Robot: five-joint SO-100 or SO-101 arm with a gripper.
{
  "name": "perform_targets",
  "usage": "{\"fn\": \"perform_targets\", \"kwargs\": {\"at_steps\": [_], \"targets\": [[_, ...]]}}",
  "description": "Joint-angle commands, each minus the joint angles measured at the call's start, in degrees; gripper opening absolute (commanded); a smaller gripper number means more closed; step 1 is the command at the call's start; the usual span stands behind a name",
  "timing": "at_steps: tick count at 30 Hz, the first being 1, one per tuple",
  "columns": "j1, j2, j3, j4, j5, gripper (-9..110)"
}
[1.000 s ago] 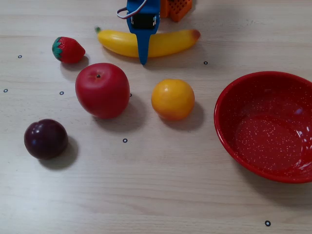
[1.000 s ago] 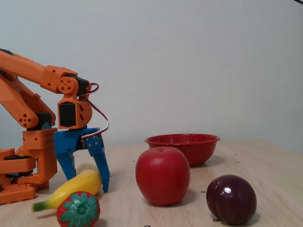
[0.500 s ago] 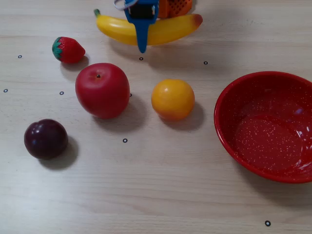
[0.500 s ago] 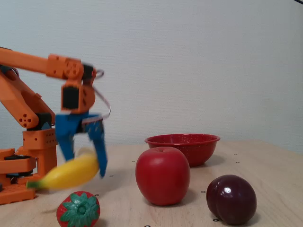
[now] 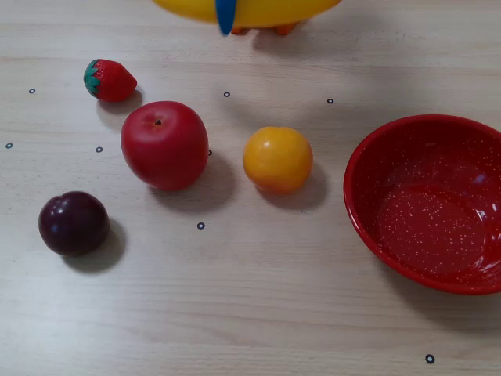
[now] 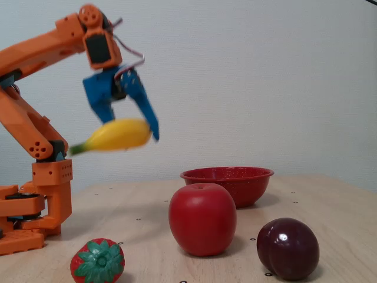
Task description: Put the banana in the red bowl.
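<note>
The yellow banana hangs high in the air, held between the blue fingers of my gripper, which is shut on it. In a fixed view from above, only the banana's lower edge and one blue fingertip show at the top border. The red bowl sits on the table at the right, speckled inside and with nothing in it. From the side the red bowl stands behind the apple, far right of the gripper and below it.
A red apple, an orange fruit, a strawberry and a dark plum lie on the wooden table left of the bowl. My orange arm base stands at the left.
The gripper has lifted the banana off the table, from resting height to well above the fruit, and it has shifted a little to the right in the side view.
</note>
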Motion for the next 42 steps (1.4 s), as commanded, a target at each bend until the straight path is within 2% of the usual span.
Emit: {"fn": "perform_targets", "kwargs": {"at_steps": [1, 7, 12, 18, 27, 30, 36, 42], "targets": [[5.01, -2.99, -12.22, 1.05, -4.31, 0], [17.49, -13.97, -24.35, -5.36, -10.28, 0], [28.39, -27.16, -31.55, -14.94, -10.46, 0], [34.8, -47.02, -47.64, -18.98, -9.49, 0], [35.95, -58.71, -52.91, -25.31, -8.35, 1], [35.51, -60.29, -52.91, -26.19, -8.61, 15], [34.72, -61.7, -51.15, -29.18, -9.32, 32], [33.22, -59.68, -50.89, -29.97, -9.84, 22]]}}
